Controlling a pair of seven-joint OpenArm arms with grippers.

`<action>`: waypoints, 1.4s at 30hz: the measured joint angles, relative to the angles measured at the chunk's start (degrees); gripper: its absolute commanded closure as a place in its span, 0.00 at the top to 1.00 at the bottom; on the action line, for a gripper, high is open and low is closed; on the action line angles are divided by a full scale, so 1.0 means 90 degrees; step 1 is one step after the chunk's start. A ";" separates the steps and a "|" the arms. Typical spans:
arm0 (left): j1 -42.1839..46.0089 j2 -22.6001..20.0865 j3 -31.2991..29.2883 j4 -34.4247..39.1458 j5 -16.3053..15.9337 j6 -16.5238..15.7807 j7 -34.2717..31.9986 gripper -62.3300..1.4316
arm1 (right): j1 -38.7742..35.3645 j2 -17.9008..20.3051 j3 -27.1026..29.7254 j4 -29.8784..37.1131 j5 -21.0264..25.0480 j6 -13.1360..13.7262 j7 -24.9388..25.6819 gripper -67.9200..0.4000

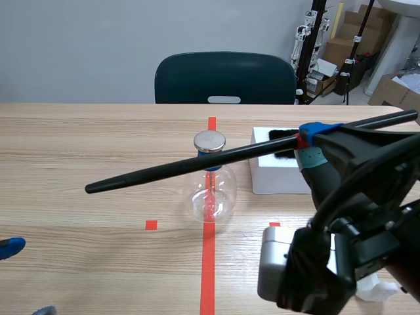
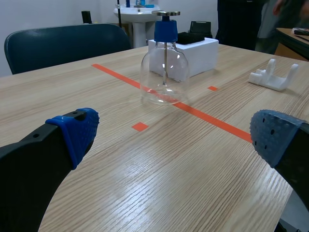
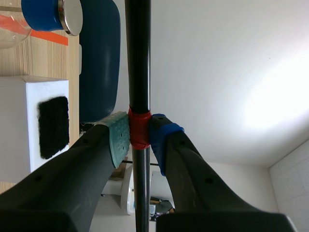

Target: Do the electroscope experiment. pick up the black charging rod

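The long black charging rod hangs nearly level above the table, its tip pointing left past the electroscope. My right gripper is shut on the rod's red band, pads pressed on either side. The electroscope, a clear glass flask with a blue stopper and a metal disc on top, stands on the red centre line just behind the rod; it also shows in the left wrist view as the flask. My left gripper is open low over the table's near left, well short of the flask.
A white foam block with a black cloth on it sits right of the flask. A small white stand lies near the table's right side. A dark chair stands behind the far edge.
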 measured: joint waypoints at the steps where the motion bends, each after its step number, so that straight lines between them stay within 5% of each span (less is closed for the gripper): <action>1: 0.0000 0.0000 0.0000 0.0000 0.0000 0.0000 0.0000 1.00 | 0.0000 0.0000 0.0000 0.0000 0.0000 0.0005 0.0000 0.01; 6: 0.0000 0.0000 0.0000 0.0000 0.0000 0.0000 0.0000 1.00 | 0.0000 0.0000 0.0000 0.0000 0.0000 0.0185 0.0002 0.01; 42: 0.0000 0.0000 0.0000 0.0000 0.0000 0.0000 0.0000 1.00 | 0.0000 0.0000 0.0000 0.0000 0.0000 0.0165 0.0000 0.01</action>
